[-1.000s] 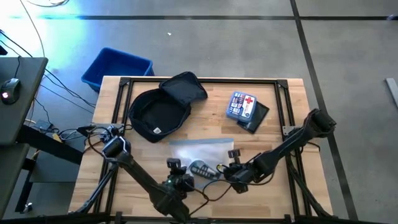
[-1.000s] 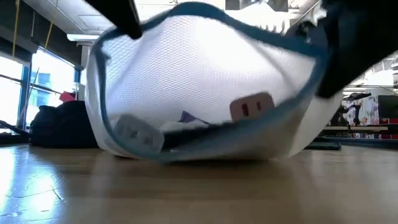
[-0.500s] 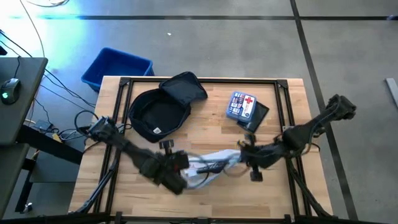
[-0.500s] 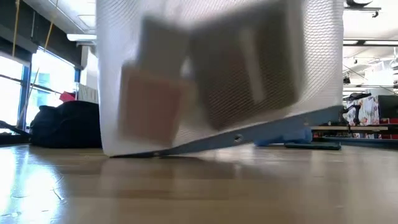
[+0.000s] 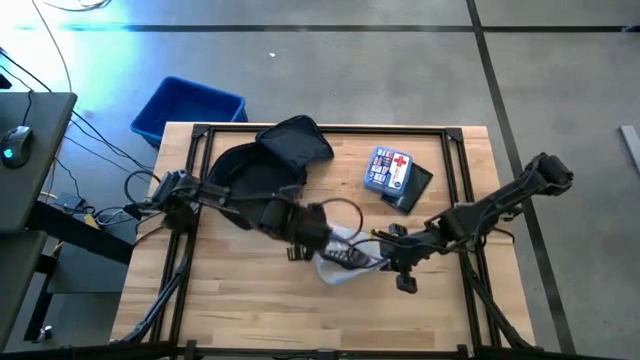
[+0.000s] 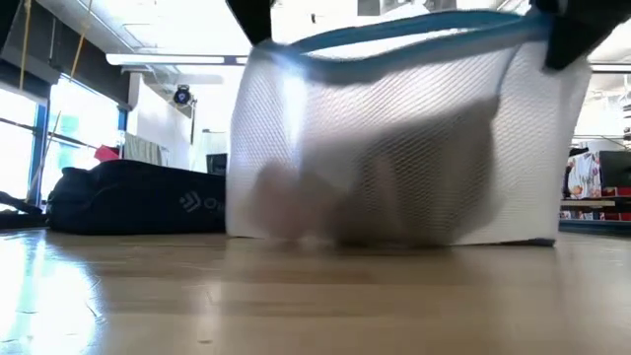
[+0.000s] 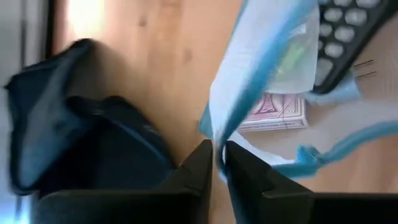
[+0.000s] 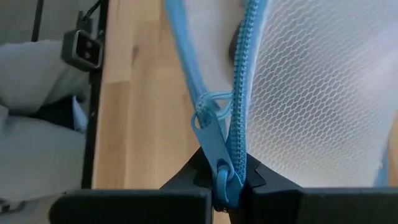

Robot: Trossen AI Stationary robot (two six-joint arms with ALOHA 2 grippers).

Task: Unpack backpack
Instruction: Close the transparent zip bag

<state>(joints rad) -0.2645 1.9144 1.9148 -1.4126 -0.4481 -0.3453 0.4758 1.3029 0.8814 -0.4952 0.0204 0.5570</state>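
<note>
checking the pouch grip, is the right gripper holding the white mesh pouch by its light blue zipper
Yes, in the right wrist view the right gripper is shut on the light blue zipper of the white mesh pouch.

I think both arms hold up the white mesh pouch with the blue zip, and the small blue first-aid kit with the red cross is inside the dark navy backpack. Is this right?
Not quite. The small blue first-aid kit with the red cross lies on the wooden table, apart from the dark navy fabric backpack, as the high view shows. The rest holds: both arms hold up the white mesh pouch with the blue zip.
</note>
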